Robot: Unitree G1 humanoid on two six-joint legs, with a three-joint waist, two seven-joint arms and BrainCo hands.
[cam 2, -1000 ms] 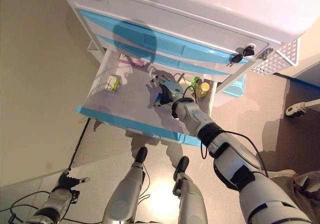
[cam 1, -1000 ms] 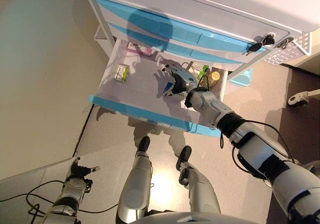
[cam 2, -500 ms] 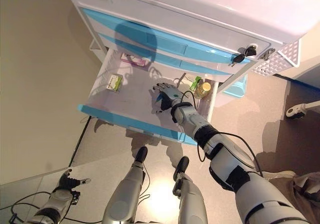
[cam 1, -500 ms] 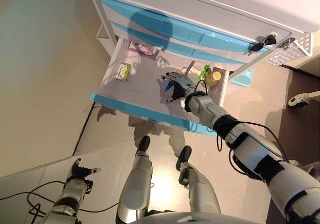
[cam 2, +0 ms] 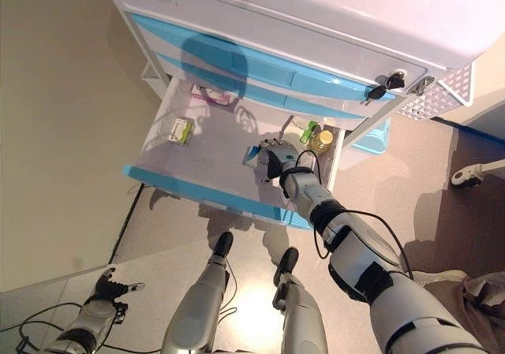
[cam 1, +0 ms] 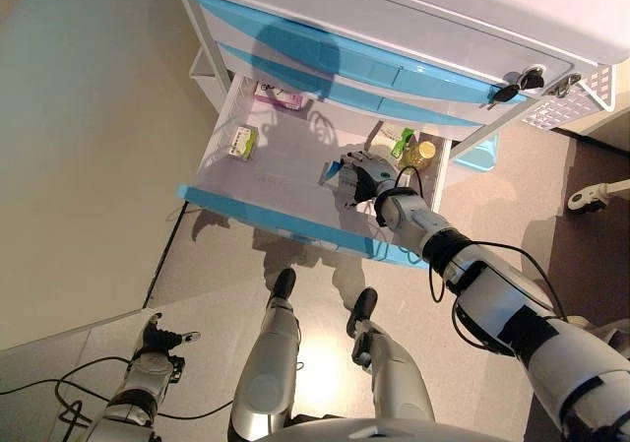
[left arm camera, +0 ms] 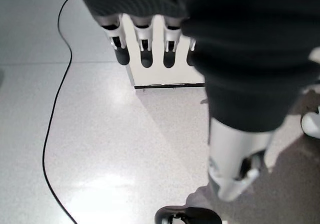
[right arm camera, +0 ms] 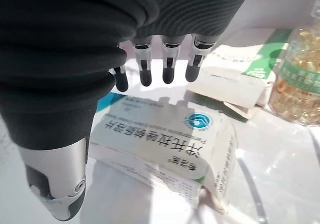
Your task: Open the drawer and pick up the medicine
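- the blue-fronted drawer (cam 1: 295, 227) of the white cabinet (cam 1: 413, 9) stood pulled out, with two shut blue drawers above it.
- the right hand (cam 1: 360, 176) reached into the open drawer, over its right half.
- in the right wrist view, its fingers (right arm camera: 169, 64) hung fairly straight and its thumb (right arm camera: 57, 184) stood apart from them; they hovered over a white medicine box (right arm camera: 165, 151) with a teal mark, lying flat on the drawer floor.
- the hand was released: nothing was pinched or wrapped, and whether any fingertip touched the box could not be told.
- in the head views, a blue-edged end of that box (cam 1: 330, 171) showed just left of the hand.
- beyond the box lay a second white-and-green box (right arm camera: 240, 74), and beside that stood a clear bottle of yellow capsules (right arm camera: 300, 79), both at the drawer's right back corner.
- a small green-and-white box (cam 1: 241, 143) lay near the drawer's left wall, well apart from the hand.
- a pink-and-white box (cam 1: 279, 95) lay at the back left, partly under the drawer above.
- a key (cam 1: 512, 88) hung in the cabinet's lock at its right edge, near a white perforated basket (cam 1: 571, 102) on the cabinet's side.
- the left hand (cam 1: 157, 342) hung low at the robot's side over the pale floor (left arm camera: 100, 149), its fingers (left arm camera: 145, 44) straight and relaxed, holding nothing.
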